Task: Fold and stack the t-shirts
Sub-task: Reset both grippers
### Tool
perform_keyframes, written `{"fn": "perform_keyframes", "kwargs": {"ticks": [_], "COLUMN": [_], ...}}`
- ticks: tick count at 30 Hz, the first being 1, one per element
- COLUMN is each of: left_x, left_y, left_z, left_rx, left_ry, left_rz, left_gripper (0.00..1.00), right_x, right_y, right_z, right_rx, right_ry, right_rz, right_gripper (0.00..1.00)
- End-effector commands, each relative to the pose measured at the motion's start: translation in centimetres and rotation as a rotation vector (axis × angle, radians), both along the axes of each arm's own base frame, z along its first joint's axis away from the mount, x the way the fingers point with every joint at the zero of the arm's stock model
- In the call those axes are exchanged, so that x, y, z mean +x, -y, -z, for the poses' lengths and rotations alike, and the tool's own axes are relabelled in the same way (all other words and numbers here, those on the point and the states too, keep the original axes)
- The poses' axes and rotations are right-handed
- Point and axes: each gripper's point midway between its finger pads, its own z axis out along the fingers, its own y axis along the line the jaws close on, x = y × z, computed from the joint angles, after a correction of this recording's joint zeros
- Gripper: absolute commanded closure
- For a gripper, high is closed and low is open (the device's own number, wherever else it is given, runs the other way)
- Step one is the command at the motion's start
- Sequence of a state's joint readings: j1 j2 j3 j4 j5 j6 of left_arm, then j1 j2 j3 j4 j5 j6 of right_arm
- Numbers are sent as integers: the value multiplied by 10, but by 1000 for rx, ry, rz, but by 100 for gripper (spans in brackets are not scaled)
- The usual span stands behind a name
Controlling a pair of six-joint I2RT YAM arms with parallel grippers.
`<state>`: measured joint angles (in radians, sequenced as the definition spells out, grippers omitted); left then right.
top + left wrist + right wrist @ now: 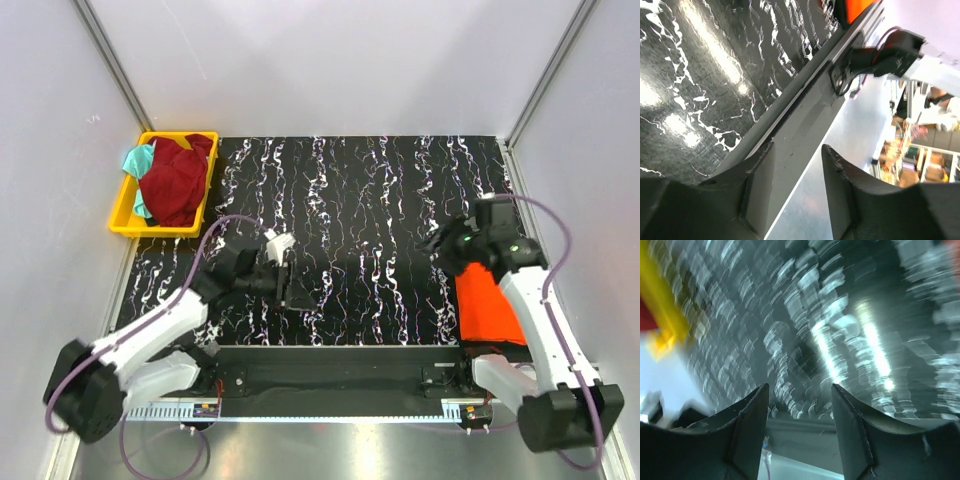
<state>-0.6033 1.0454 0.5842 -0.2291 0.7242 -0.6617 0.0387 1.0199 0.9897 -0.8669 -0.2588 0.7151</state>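
Note:
A folded orange t-shirt (487, 308) lies at the table's right near edge; its corner shows in the left wrist view (855, 7). A dark red t-shirt (178, 178) and a teal one (137, 160) lie bunched in the yellow bin (128, 222) at the far left. My left gripper (296, 292) is open and empty, low over the near middle of the mat (798, 152). My right gripper (438, 245) is open and empty, above the mat beside the orange shirt (800, 389); its view is motion-blurred.
The black marbled mat (370, 200) covers the table. A black rail (330, 365) runs along its near edge. White walls enclose the table on three sides. The yellow bin also shows blurred in the right wrist view (660, 310).

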Motion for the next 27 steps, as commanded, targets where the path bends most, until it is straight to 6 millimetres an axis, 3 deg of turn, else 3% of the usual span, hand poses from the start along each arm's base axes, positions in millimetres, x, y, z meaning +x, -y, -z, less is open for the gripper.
{"fn": "perform_keyframes", "kwargs": {"ticks": [1,2,3,5,8,9,10,11,12,14,15,18,22,23,25,27], "left_x": [0,-1,-4,-7,-5,1,2,0,3,1,-1,-7,-7,-10,-8,-12], "left_y": [-8,-11,-17,-26,-43,-48,-52,-57,-62,-66,-63,-55,-49,-49,-48,-51], "left_z": [-11,-13,-4,-19,-20,-23,-11,-28,-26,-25,-22,-24,-29,-44,-38,-55], "left_rx": [-49,-64,-60,-134,-238,-279,-297,-386,-418,-483,-464,-472,-662,-740,-730,-796], "left_ry": [70,83,64,135,173,157,149,198,172,166,161,171,135,159,144,180], "left_rz": [-82,-102,-151,-217,-384,-462,-502,-527,-580,-602,-580,-504,-493,-466,-472,-456], "left_gripper": [51,48,46,40,23,21,18,16,13,11,10,9,8,8,7,7], "right_x": [8,-4,-8,-17,-34,-44,-47,-52,-60,-68,-74,-84,-93,-94,-97,-103], "right_y": [-68,-91,-100,-106,-98,-94,-91,-90,-88,-88,-90,-93,-98,-98,-100,-105], "right_z": [-23,-23,-23,-13,12,39,30,34,53,47,57,59,56,56,53,49], "right_rx": [202,222,243,264,330,357,400,426,451,515,531,602,652,661,694,755], "right_ry": [161,180,195,238,260,209,279,286,246,295,278,284,295,291,308,311], "right_rz": [-145,-228,-249,-257,-178,-129,-114,-101,-77,-77,-88,-106,-152,-152,-166,-204], "right_gripper": [39,39,38,32,20,12,1,0,0,0,0,0,0,0,0,0]}}
